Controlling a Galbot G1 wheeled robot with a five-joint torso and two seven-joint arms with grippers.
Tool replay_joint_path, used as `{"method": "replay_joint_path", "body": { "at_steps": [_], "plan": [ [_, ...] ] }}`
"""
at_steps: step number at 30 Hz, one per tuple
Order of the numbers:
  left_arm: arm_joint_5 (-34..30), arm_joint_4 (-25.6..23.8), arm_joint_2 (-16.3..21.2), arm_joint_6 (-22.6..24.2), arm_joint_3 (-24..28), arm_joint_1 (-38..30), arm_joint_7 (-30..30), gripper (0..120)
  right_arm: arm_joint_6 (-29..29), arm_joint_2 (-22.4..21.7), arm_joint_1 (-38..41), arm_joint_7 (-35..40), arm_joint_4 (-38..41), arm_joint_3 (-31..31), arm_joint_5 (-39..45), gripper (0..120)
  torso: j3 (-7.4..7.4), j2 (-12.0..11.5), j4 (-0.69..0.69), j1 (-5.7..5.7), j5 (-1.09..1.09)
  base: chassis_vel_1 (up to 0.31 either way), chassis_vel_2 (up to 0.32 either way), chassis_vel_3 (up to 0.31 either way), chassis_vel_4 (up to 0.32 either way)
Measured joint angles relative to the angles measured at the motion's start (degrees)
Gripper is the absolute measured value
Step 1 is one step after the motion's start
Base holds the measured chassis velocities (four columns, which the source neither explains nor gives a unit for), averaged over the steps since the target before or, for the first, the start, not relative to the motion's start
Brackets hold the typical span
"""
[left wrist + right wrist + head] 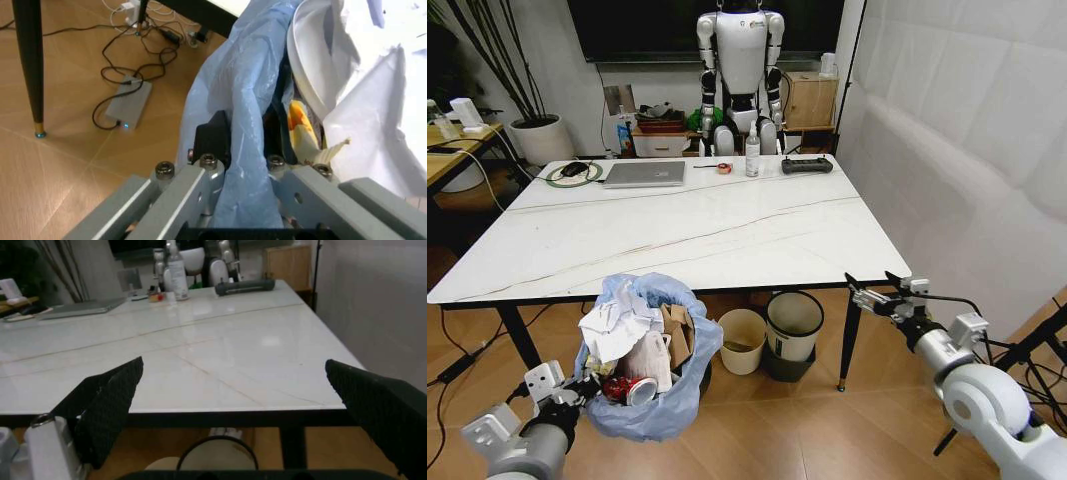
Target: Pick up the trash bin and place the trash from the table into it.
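The trash bin [649,370] hangs off the floor just in front of the bench [697,235], at about 7 o'clock in the head view. It is packed with trash [632,335]: crumpled white tissue, torn brown cardboard, a red can. The left hand [243,165] is pinching the bin's blue bag and rim. The right hand [875,289] hovers at 4 o'clock, level with the bench's front right corner, fingers spread wide and holding nothing. A laptop [644,174] and a bottle [752,152] sit at the bench's far edge.
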Motion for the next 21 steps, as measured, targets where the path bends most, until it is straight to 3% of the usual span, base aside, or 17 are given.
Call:
{"method": "replay_joint_path", "body": {
  "at_steps": [9, 21],
  "plan": [
    [-0.11, 0.58, 0.74, -0.11, 0.07, -1.86, 0.15, 1, 1.83, 6.1, -5.54, 1.51, 0.24, 7.18, -7.65, 100, 0.0, 0.0, -0.01, 0.0, 0.0, 0.0, 0.0, 0.0, 0.0],
    [0.62, 0.4, 0.74, -0.49, 0.16, -1.63, 0.8, 1, 3.6, 10.5, -9.78, 2.12, 0.61, 9.67, -9.62, 100, 0.01, 0.0, -0.01, 0.0, 0.01, 0.0, 0.0, 0.0, 0.0]
  ]
}}
